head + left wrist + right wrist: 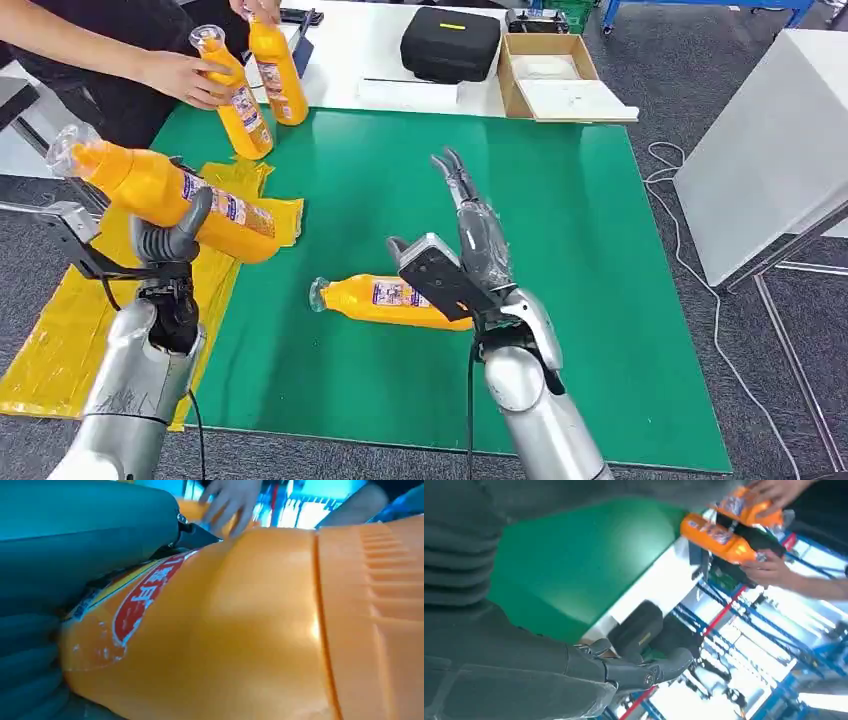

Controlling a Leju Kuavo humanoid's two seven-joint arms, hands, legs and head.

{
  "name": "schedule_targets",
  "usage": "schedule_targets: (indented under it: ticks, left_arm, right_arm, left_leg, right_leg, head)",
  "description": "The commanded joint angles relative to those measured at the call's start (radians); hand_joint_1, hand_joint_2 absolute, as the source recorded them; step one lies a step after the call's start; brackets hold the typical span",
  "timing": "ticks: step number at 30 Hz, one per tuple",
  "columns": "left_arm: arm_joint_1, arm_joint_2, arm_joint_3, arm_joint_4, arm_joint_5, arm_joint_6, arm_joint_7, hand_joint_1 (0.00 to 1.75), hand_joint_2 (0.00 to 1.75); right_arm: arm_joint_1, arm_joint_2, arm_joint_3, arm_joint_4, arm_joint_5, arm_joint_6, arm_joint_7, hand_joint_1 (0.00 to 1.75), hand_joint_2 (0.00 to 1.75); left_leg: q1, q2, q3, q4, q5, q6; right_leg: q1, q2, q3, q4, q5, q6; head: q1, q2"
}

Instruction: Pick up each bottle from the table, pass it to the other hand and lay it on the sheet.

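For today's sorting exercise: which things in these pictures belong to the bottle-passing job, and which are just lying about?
Part of the job:
- orange bottle held by the left hand
- orange bottle lying on the green mat
- two orange bottles in a person's hands
- yellow sheet
- right hand, holding nothing

Just lying about:
- black case
- cardboard box
- white cable on the floor

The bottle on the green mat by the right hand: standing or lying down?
Lying down. The bottle rests on its side on the green mat, neck pointing toward the yellow sheet, partly behind the open right hand.
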Motion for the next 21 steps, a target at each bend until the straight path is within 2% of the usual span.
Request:
schedule_targets:
  ticks: [1, 2, 3, 5, 7, 10, 14, 16, 17, 18, 19, 20, 21]
  left_arm:
    - [-0.215, 0.063, 0.017, 0.281, -0.480, 0.357, -0.092, 1.75, 1.75]
    - [-0.253, 0.077, -0.022, 0.369, -0.591, 0.458, -0.113, 1.75, 1.75]
    - [-0.282, 0.085, -0.045, 0.444, -0.672, 0.524, -0.121, 1.75, 1.75]
    - [-0.314, 0.084, -0.050, 0.563, -0.732, 0.566, -0.149, 1.75, 1.75]
    - [-0.319, 0.088, -0.049, 0.646, -0.768, 0.614, -0.184, 1.75, 1.75]
    - [-0.292, 0.111, -0.066, 0.706, -0.835, 0.711, -0.201, 1.75, 1.75]
    - [-0.288, 0.121, -0.077, 0.722, -0.864, 0.732, -0.196, 1.75, 1.75]
    - [-0.222, 0.123, 0.022, 0.657, -1.054, 0.732, -0.131, 1.75, 1.75]
    - [-0.201, 0.113, 0.094, 0.639, -1.154, 0.732, -0.132, 1.75, 1.75]
    - [-0.183, 0.108, 0.173, 0.611, -1.266, 0.732, -0.121, 1.75, 1.75]
    - [-0.175, 0.098, 0.269, 0.614, -1.373, 0.732, -0.130, 1.75, 1.75]
    - [-0.170, 0.098, 0.297, 0.621, -1.429, 0.732, -0.119, 1.75, 1.75]
    - [-0.159, 0.090, 0.355, 0.611, -1.509, 0.732, -0.121, 1.75, 1.75]
  right_arm:
    - [-0.059, -0.052, -0.039, -0.019, -0.111, -0.017, -0.045, 0.00, 0.00]
    - [-0.063, -0.057, -0.037, -0.011, -0.141, -0.010, -0.043, 0.00, 0.00]
    - [-0.063, -0.052, -0.044, -0.004, -0.212, 0.012, -0.072, 0.00, 0.00]
    - [-0.068, -0.047, -0.050, 0.025, -0.271, -0.020, -0.118, 0.00, 0.00]
    - [-0.080, -0.046, -0.046, 0.067, -0.341, -0.025, -0.153, 0.00, 0.00]
    - [-0.081, -0.049, -0.030, 0.135, -0.372, -0.019, -0.176, 0.00, 0.00]
    - [-0.074, -0.054, -0.021, 0.137, -0.373, -0.023, -0.184, 0.00, 0.00]
    - [-0.047, -0.073, 0.007, 0.138, -0.369, -0.014, -0.197, 0.00, 0.00]
    - [-0.038, -0.079, 0.020, 0.139, -0.370, -0.012, -0.208, 0.00, 0.00]
    - [-0.031, -0.084, 0.033, 0.140, -0.371, -0.012, -0.215, 0.00, 0.00]
    - [-0.025, -0.091, 0.049, 0.139, -0.377, -0.013, -0.229, 0.00, 0.00]
    - [-0.023, -0.096, 0.060, 0.142, -0.377, -0.012, -0.229, 0.00, 0.00]
    - [-0.026, -0.103, 0.075, 0.146, -0.384, -0.011, -0.238, 0.00, 0.00]
  left_leg:
    - [0.002, -0.001, 0.003, 0.001, -0.001, -0.004]
    - [0.003, -0.002, 0.009, 0.004, -0.005, -0.007]
    - [0.003, -0.002, 0.005, 0.002, -0.002, -0.005]
    - [0.003, -0.006, 0.008, 0.001, -0.002, -0.006]
    - [0.002, -0.005, 0.008, 0.000, -0.001, -0.005]
    - [0.002, 0.000, 0.010, -0.001, -0.002, -0.005]
    - [0.002, 0.003, 0.010, -0.001, -0.003, -0.005]
    - [0.003, 0.001, 0.010, 0.001, -0.003, -0.006]
    - [0.002, 0.002, 0.007, -0.001, -0.001, -0.004]
    - [0.002, 0.002, 0.012, -0.001, -0.003, -0.005]
    - [0.002, 0.003, 0.008, -0.002, -0.002, -0.003]
    - [0.002, 0.005, 0.011, -0.002, -0.003, -0.005]
    - [0.002, 0.004, 0.006, -0.001, -0.001, -0.003]
  right_leg:
    - [0.002, -0.002, 0.004, 0.000, -0.002, -0.002]
    - [0.003, -0.004, 0.010, 0.002, -0.005, -0.004]
    - [0.002, -0.004, 0.006, 0.001, -0.003, -0.003]
    - [0.002, -0.007, 0.010, 0.001, -0.004, -0.004]
    - [0.002, -0.005, 0.009, 0.000, -0.003, -0.003]
    - [0.001, 0.000, 0.011, -0.001, -0.002, -0.003]
    - [0.001, 0.001, 0.012, -0.001, -0.003, -0.003]
    - [0.002, -0.002, 0.011, 0.000, -0.004, -0.003]
    - [0.001, 0.000, 0.009, -0.002, -0.002, -0.002]
    - [0.001, 0.001, 0.013, -0.002, -0.003, -0.003]
    - [0.001, 0.002, 0.009, -0.002, -0.001, -0.002]
    - [0.001, 0.004, 0.012, -0.003, -0.002, -0.003]
    - [0.001, 0.003, 0.007, -0.002, -0.001, -0.002]
  head:
    - [0.000, 0.000]
    - [0.000, 0.000]
    - [0.000, 0.000]
    - [0.000, 0.000]
    - [0.000, 0.000]
    - [0.000, 0.000]
    - [0.000, 0.000]
    - [0.000, 0.000]
    - [0.000, 0.000]
    - [0.000, 0.000]
    - [0.000, 0.000]
    - [0.000, 0.000]
    - [0.000, 0.000]
